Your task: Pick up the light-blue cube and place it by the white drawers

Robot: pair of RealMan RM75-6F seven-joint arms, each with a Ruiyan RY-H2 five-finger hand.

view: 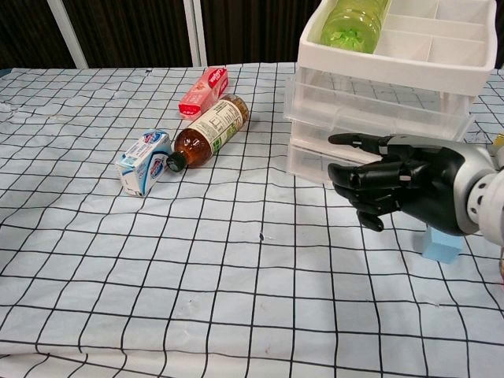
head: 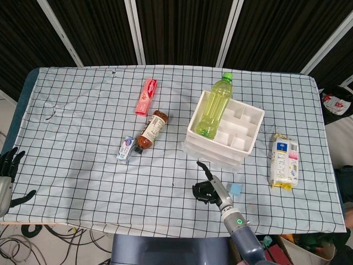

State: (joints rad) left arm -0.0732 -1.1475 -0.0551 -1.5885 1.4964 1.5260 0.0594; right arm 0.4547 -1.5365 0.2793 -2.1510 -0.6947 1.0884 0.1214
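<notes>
The light-blue cube (head: pixel 235 189) lies on the checked cloth just in front of the white drawers (head: pixel 220 148); in the chest view the cube (view: pixel 442 246) is partly hidden behind my right hand. My right hand (head: pixel 208 189) (view: pixel 398 187) hovers just left of the cube, empty, with its fingers apart and loosely curled. The white drawers (view: pixel 370 110) carry a tray with a green bottle (head: pixel 212 107) lying in it. My left hand (head: pixel 7 171) hangs open off the table's left edge, far from everything.
A brown bottle (head: pixel 150 130), a small blue-white carton (head: pixel 126 149) and a red tube (head: pixel 146 96) lie left of centre. A white and yellow packet (head: pixel 284 161) lies right of the drawers. The table's front edge is close behind my right hand.
</notes>
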